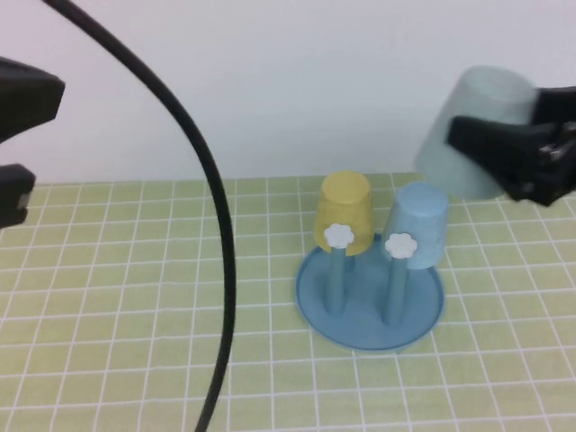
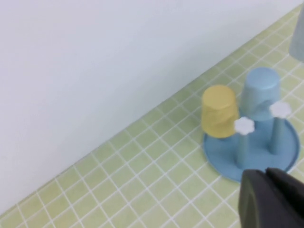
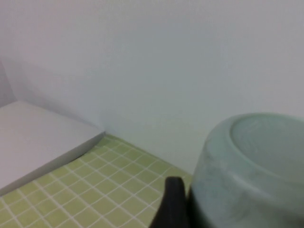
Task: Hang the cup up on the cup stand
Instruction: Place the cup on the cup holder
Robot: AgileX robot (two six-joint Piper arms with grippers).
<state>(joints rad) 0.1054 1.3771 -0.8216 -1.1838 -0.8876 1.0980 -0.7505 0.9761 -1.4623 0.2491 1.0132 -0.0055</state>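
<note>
The cup point(image 1: 477, 117), pale sage and turned bottom-up, hangs tilted in the air above and to the right of the cup stand point(image 1: 369, 310). My right gripper point(image 1: 490, 144) is shut on its side, and one black finger point(image 3: 173, 204) shows pressed against the cup point(image 3: 247, 166). The stand is a round blue dish with two bare pegs capped by white flowers point(image 1: 338, 236) point(image 1: 400, 244). A yellow cup point(image 1: 344, 209) and a light blue cup point(image 1: 418, 225) sit upside down on its rear pegs. My left gripper point(image 2: 268, 187) is shut and empty, raised at the far left point(image 1: 18, 135), away from the stand point(image 2: 251, 152).
A black cable point(image 1: 216, 252) arcs down across the left middle of the high view. The table wears a green checked cloth point(image 1: 135, 297) and a white wall stands right behind it. A white ledge point(image 3: 38, 142) shows at the wall corner in the right wrist view.
</note>
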